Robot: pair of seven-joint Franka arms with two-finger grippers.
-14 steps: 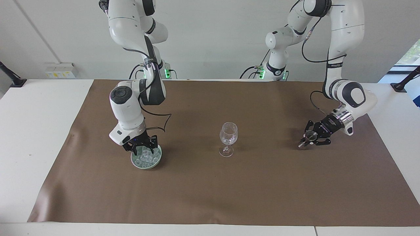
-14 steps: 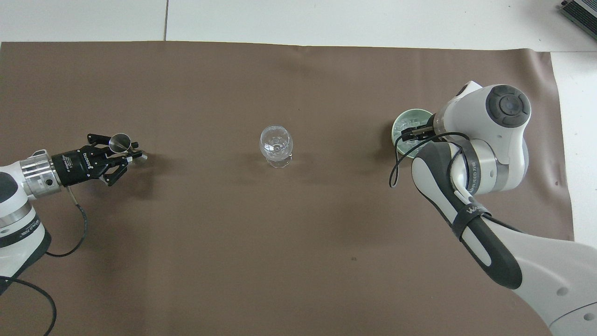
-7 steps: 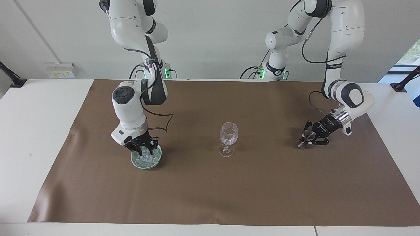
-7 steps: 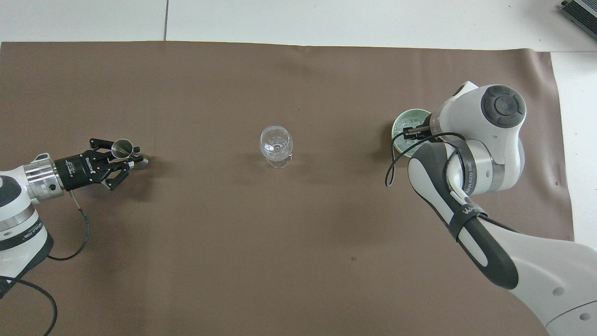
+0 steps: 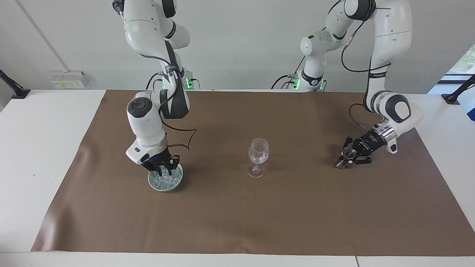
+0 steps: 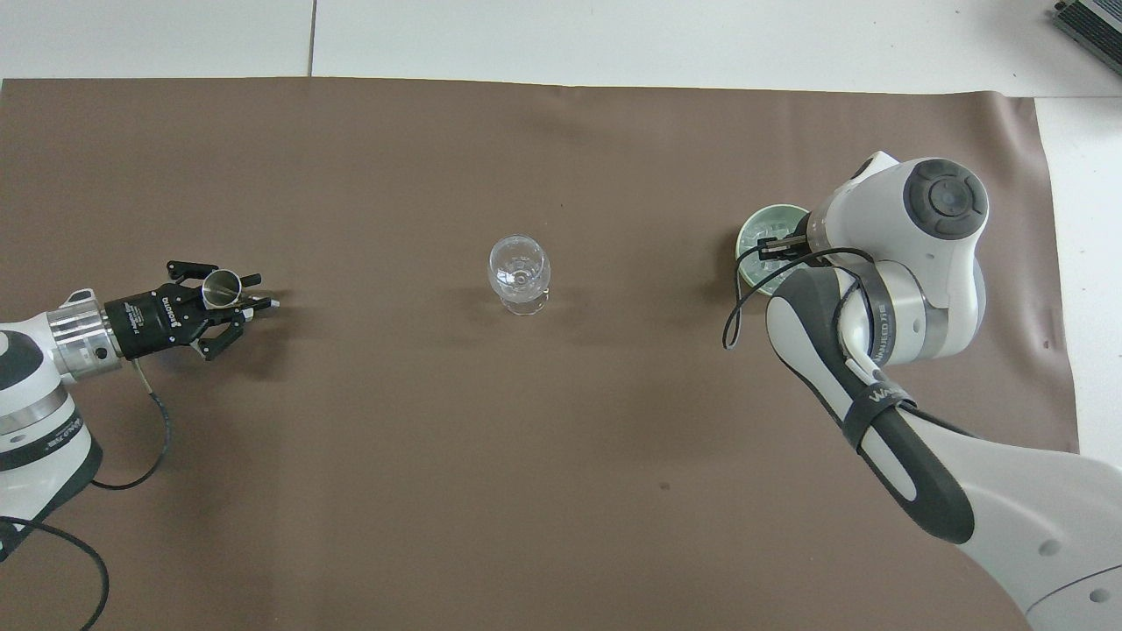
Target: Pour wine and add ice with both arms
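A clear wine glass stands upright mid-cloth. Toward the right arm's end sits a pale green bowl heaped with ice. My right gripper reaches straight down into that heap, its fingers closed on a cube among the ice. At the left arm's end, my left gripper lies low and slanted over the cloth. It is shut on a small metal measuring cup, whose lower end is at the cloth.
A brown cloth covers most of the white table. The right arm's forearm hangs over the cloth beside the bowl and hides part of it from above.
The right gripper's fingers have closed in the ice. The left gripper has shifted slightly toward the robots with the measuring cup still in it.
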